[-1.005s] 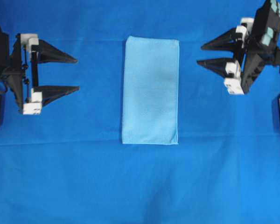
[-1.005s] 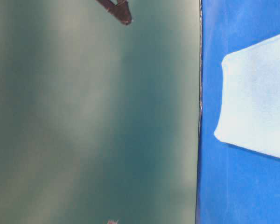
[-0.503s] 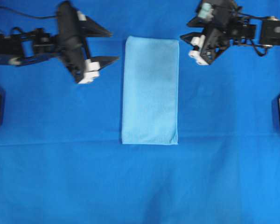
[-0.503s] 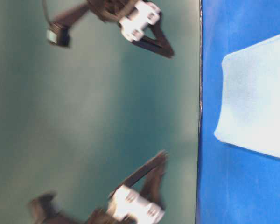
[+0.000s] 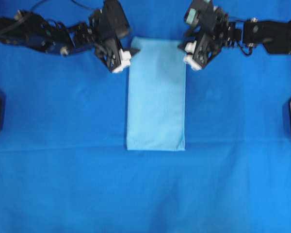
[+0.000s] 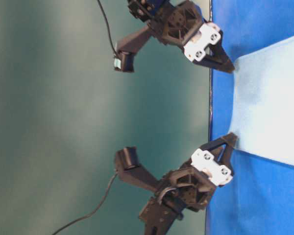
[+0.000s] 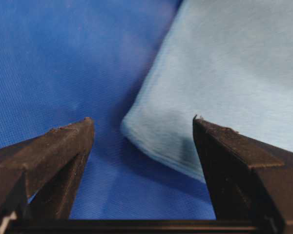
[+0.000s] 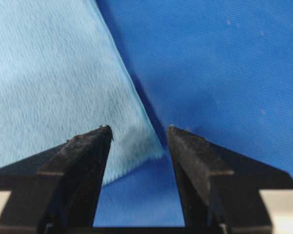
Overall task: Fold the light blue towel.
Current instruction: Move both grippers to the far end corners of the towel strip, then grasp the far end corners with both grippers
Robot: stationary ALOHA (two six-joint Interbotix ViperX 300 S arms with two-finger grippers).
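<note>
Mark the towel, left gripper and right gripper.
towel (image 5: 156, 102), overhead view, middle of the cloth.
left gripper (image 7: 142, 127), left wrist view, midway between the open fingertips, over the towel's corner.
right gripper (image 8: 139, 132), right wrist view, midway between the open fingertips, at the towel's corner.

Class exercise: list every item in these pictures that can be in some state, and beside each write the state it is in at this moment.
light blue towel: lying flat on the sheet as a tall rectangle, not held.
left gripper: open, at the towel's top left corner, the corner lying between its fingers.
right gripper: open, at the towel's top right corner, straddling it.
royal-blue sheet: spread flat under everything.
</note>
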